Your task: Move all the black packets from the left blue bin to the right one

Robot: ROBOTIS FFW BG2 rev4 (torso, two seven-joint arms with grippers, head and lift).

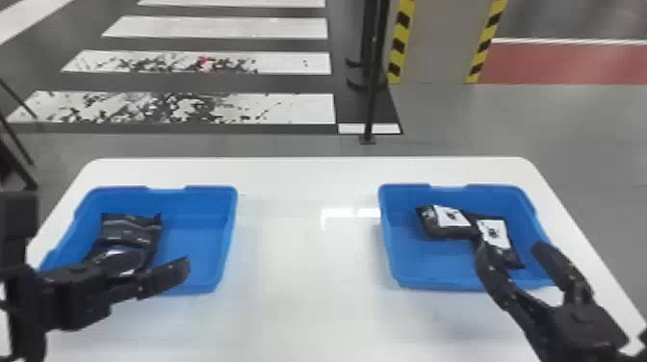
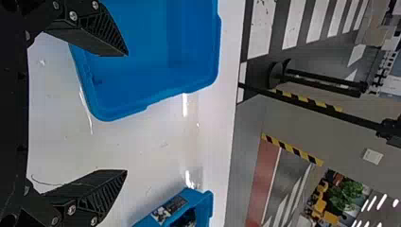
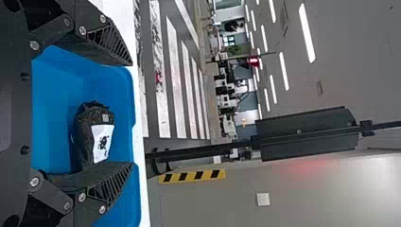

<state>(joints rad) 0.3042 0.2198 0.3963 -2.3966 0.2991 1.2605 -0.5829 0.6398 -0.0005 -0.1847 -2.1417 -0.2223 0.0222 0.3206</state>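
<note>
In the head view, two black packets, one (image 1: 129, 230) behind another (image 1: 118, 260), lie at the left side of the left blue bin (image 1: 202, 284). My left gripper (image 1: 163, 279) is over that bin's near part, hiding some of it. Two black packets with white labels, one (image 1: 447, 219) and another (image 1: 496, 236), rest in the right blue bin (image 1: 433, 281). My right gripper (image 1: 512, 248) stands open above that bin's near right part, one finger overlapping a packet. The left wrist view has the left gripper (image 2: 127, 112) open and empty; the right wrist view has the right gripper (image 3: 132, 114) likewise.
A white table (image 1: 308, 269) carries both bins, with a wide gap between them. Beyond its far edge, a dark thin post (image 1: 370, 96) stands on the floor.
</note>
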